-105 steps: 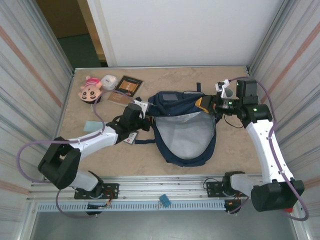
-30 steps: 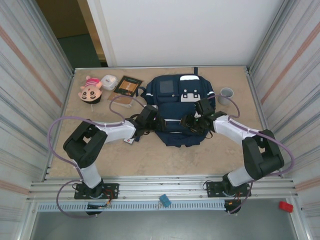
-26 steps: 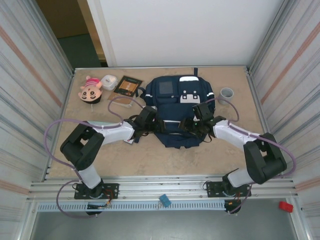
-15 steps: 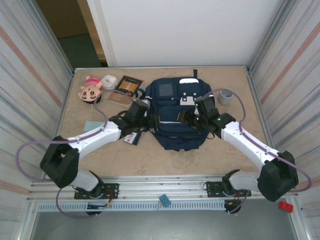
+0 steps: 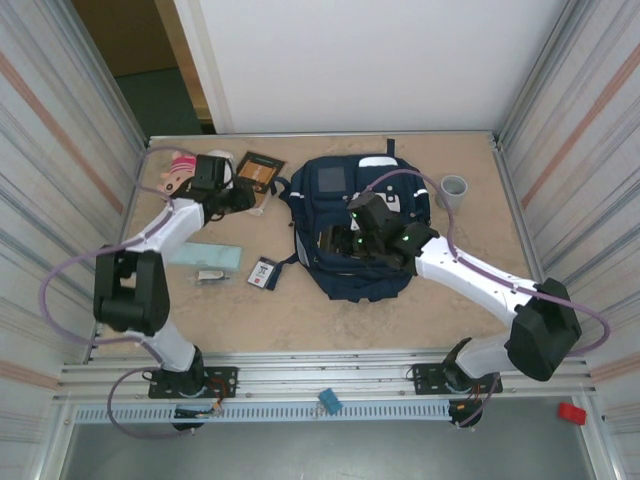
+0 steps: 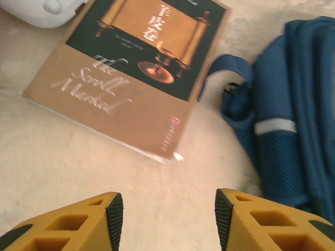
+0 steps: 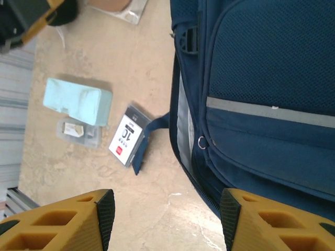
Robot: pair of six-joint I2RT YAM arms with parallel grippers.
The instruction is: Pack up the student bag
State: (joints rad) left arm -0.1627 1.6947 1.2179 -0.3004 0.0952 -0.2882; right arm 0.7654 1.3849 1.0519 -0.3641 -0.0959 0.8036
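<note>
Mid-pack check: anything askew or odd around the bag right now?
Yes. The student bag lies flat with its side opening gaping and grey lining showing, so it looks unzipped there. One loose strap trails out against a small white card pack. Nothing looks spilled or damaged.

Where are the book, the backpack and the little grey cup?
book (image 6: 141, 63): left wrist view, on its dark cover.
backpack (image 5: 334, 179): top view, on its grey patch.
cup (image 5: 445, 188): top view, on its rim.

Overhead camera looks down on the table (image 5: 300, 315); both close wrist cameras share the student bag (image 7: 272, 63)
</note>
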